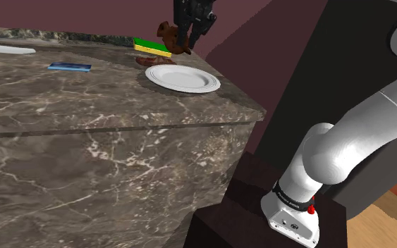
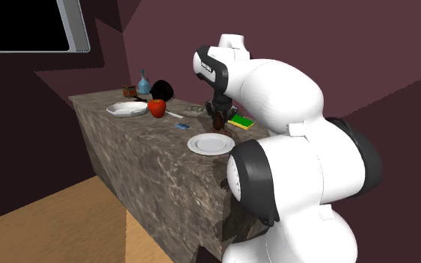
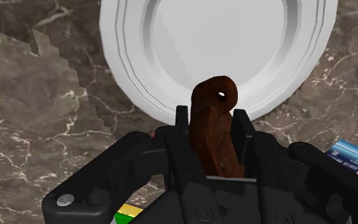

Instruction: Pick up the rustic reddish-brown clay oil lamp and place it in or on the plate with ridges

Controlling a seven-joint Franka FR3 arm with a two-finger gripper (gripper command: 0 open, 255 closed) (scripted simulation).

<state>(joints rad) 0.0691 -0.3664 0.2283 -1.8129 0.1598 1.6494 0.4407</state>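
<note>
Now lamp [image 3: 217, 95] clamped btw gripper [image 3: 211, 116] jaws, lifted; plate [image 1: 156, 76] at its 6 o'clock, shoulder view. Left: lower, release.

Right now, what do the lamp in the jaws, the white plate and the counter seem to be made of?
Lamp: reddish-brown, matte, rough surface, probably clay.
Plate: plain white with ridged rim, perhaps ceramic.
Counter: dark brown stone, pale veins, likely marble.

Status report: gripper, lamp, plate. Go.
Gripper shut on the lamp. Lamp held above the counter, close by the plate, not yet on it. Plate bare; sponge sits behind, off the path.
</note>
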